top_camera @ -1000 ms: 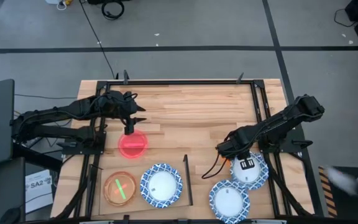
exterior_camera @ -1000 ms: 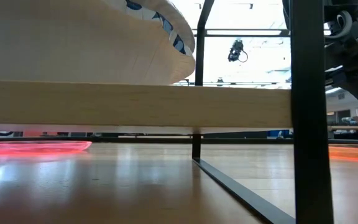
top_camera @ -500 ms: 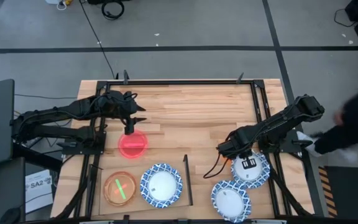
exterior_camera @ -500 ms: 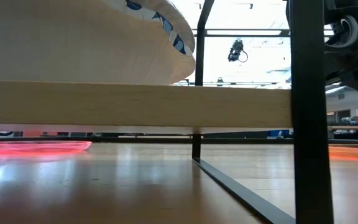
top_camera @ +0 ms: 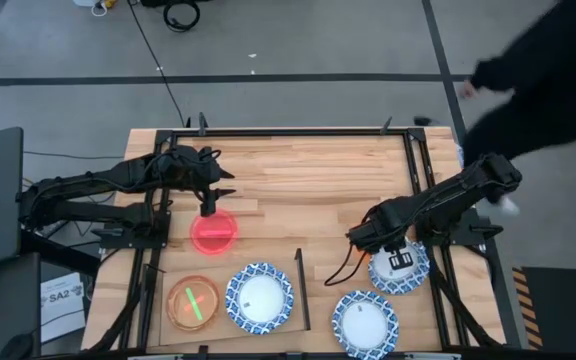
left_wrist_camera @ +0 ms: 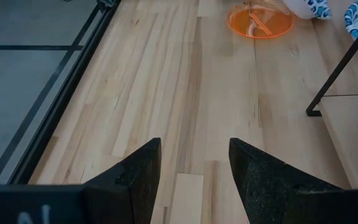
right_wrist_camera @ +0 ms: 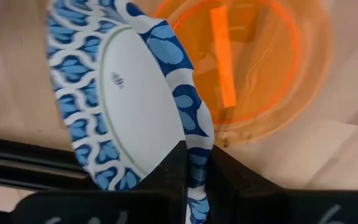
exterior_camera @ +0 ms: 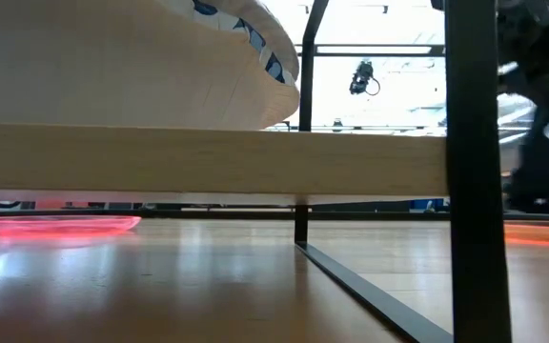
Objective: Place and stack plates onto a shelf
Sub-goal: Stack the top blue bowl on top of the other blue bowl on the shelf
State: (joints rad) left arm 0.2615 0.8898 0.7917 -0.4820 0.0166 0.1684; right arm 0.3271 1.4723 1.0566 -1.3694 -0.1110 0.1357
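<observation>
Overhead, left to right. Left arm reaches in from the table's [top_camera: 298,170] left edge; left claw [top_camera: 208,208] sits at the far rim of the red plate [top_camera: 214,233], which lies flat on the bare table. Its own camera shows the two fingers [left_wrist_camera: 138,177] spread apart with nothing between them, only wood below.

Nearer the front edge, the shelf [top_camera: 168,338] carries an orange plate [top_camera: 193,302] with a green strip in it, and just beside it a blue-and-white plate [top_camera: 260,298].

Right of the shelf's black bar, a second blue-and-white plate [top_camera: 366,324] lies flat on the table. Beyond it, the right claw [top_camera: 400,262] is clamped on the rim of a third blue-and-white plate [top_camera: 402,270]; the wrist camera shows the fingers pinching that rim, plate tilted.

A person in dark clothing [top_camera: 538,80] is beyond the table's far right corner.
</observation>
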